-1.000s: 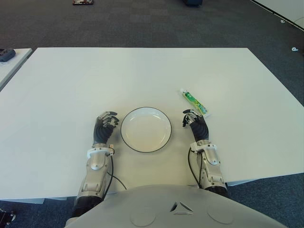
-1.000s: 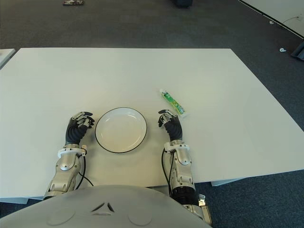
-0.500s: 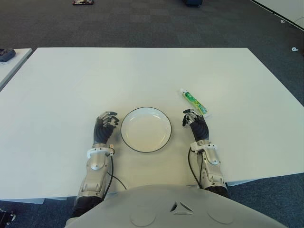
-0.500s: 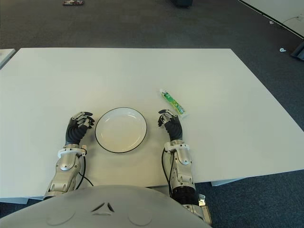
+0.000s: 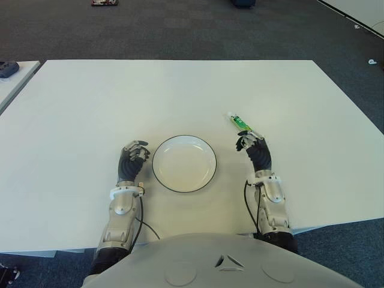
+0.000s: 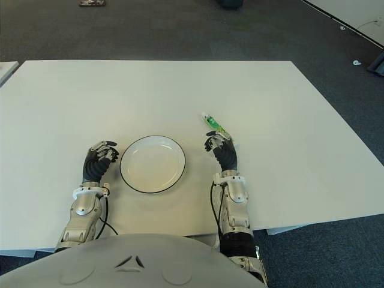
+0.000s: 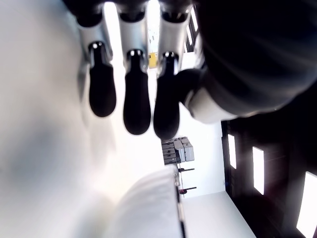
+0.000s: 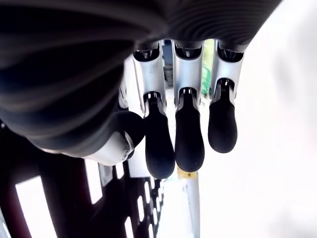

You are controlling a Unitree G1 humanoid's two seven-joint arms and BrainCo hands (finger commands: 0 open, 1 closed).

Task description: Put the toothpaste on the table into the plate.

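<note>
Right hand (image 5: pixel 254 150) over slim green toothpaste (image 5: pixel 239 122), round plate (image 5: pixel 184 163)

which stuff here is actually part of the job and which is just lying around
Part of the job:
- toothpaste, lying on the table
- plate, nothing in it
- right robot hand, at the toothpaste's near end, holding nothing
- left robot hand, idle, left of the plate

Just lying about:
- dark object on the neighbouring table at the far left
</note>
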